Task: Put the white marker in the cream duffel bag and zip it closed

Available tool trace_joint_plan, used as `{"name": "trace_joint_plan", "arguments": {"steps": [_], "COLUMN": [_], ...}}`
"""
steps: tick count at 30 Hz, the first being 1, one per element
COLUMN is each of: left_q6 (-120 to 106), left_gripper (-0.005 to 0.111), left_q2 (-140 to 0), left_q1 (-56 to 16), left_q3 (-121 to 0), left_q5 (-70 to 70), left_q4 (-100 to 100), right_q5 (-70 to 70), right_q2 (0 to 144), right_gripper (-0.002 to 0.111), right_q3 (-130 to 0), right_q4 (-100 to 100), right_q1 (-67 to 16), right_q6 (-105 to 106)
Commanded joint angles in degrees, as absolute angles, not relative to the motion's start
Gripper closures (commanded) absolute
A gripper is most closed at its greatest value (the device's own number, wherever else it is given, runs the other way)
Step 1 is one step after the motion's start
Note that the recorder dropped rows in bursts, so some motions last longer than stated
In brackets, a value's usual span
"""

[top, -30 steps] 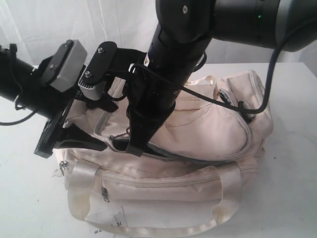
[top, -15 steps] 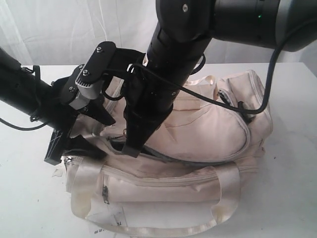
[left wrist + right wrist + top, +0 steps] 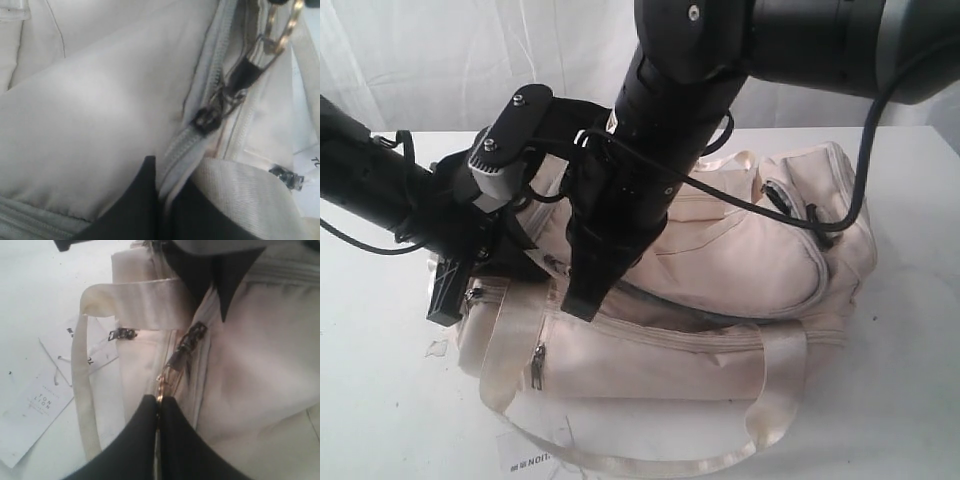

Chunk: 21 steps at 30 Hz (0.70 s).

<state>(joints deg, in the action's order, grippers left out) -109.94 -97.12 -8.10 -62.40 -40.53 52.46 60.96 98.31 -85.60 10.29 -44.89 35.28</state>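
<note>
On the white table (image 3: 380,400) in the exterior view, a cream duffel bag (image 3: 740,260) lies on its side with both arms bent over its left end. The left gripper (image 3: 525,262) presses into the fabric at that end. The right gripper (image 3: 582,298) points down onto the top seam just beside it. From there toward the far end the main zipper (image 3: 665,308) gapes and shows dark lining. One handle (image 3: 775,390) loops down the near side, and a paper tag (image 3: 530,462) lies on the table in front.

At the left wrist, the left gripper (image 3: 161,202) has its two black fingers (image 3: 132,205) drawn nearly together on a fold of grey zipper tape at the bag (image 3: 90,110) edge, so the jaws are pinched on the bag itself. A dark slider (image 3: 206,120) sits on the track just beyond the fingertips, with a black tab (image 3: 244,70) and a gold clasp hanging from it.

At the right wrist, the right gripper (image 3: 159,407) is closed, its fingers (image 3: 135,440) meeting on the gold zipper pull (image 3: 160,389), which leads to the slider (image 3: 190,337). The handle (image 3: 140,302) crosses the bag (image 3: 260,365) just past it, and tags (image 3: 40,400) lie on the table (image 3: 30,290).

Where the white marker is cannot be told from any view.
</note>
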Motion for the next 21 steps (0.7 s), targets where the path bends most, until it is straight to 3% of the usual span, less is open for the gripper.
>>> {"name": "trace_joint_plan", "arguments": {"steps": [1,8,21], "left_q6": [-108.8,-108.8,-108.8], "left_gripper": [0.107,0.107,0.107], "left_q2": [-97.0,-97.0,-96.0], "left_q1": [-8.1,-8.1,-8.1], "left_q3": [-62.8,-62.8,-62.8], "left_q5": [-37.7,-37.3,-37.1], "left_q4": [53.9,53.9,53.5], "right_q5": [68.9,70.0,70.0], "right_q2": [97.8,96.1,82.7], "right_gripper": [0.108,0.108,0.108], "right_q3": [-85.6,-83.0,-66.0], "right_q4": [4.1,-11.1,-13.7], "right_q1": [-44.5,-44.0,-30.3], "right_q6": [26.3,17.3,15.1]}}
